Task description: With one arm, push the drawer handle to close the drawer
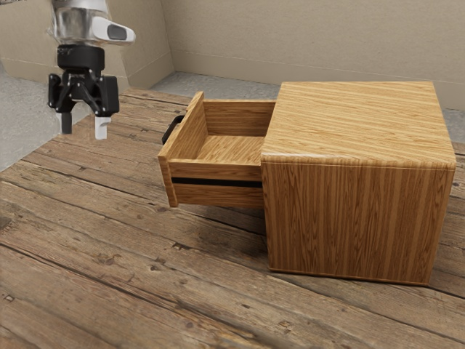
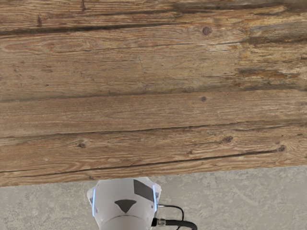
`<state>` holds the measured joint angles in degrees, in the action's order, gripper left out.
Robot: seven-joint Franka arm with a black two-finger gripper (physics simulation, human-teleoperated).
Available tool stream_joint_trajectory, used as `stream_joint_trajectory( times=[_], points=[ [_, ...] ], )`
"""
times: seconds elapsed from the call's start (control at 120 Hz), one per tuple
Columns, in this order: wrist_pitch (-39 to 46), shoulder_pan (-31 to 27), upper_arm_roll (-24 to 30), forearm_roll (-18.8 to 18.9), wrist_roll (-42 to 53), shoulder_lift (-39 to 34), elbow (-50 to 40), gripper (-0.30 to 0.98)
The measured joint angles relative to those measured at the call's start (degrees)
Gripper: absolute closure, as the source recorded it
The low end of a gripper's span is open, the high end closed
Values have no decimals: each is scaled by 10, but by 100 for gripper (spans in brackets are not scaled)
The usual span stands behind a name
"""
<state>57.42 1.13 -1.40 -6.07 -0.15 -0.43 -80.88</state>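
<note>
My gripper (image 1: 83, 128) hangs at the exterior view's upper left, pointing down, its two fingers apart with nothing between them. To its right in that view, the wooden drawer (image 1: 190, 171) sticks far out of the wooden cabinet (image 1: 356, 211). A black handle (image 1: 171, 129) is on the drawer's front panel, on the side facing my gripper. A gap separates the gripper from the handle. The drawer's visible inside holds nothing.
The plank table (image 1: 109, 254) extends under the cabinet and in front of it. In the wrist view, planks (image 2: 153, 86) lie below my hand, and the white robot base (image 2: 125, 203) stands past the table's edge.
</note>
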Motion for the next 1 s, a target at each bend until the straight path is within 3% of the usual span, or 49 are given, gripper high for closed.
stream_joint_trajectory(
  times=[0.133,0.242,0.3,0.558,0.658,0.725,0.883,1.0],
  points=[
    [107,16,-14,9,0,-2,-6,0],
    [156,89,-92,34,2,-14,-48,0],
    [177,96,-122,49,9,-18,-65,0],
    [303,-103,-142,91,120,21,-76,0],
    [335,-141,-142,95,166,31,-76,0],
    [351,-122,-142,95,193,41,-76,0],
    [378,2,-160,89,248,63,-77,0],
    [393,-20,-187,78,286,78,-77,0]
  ],
)
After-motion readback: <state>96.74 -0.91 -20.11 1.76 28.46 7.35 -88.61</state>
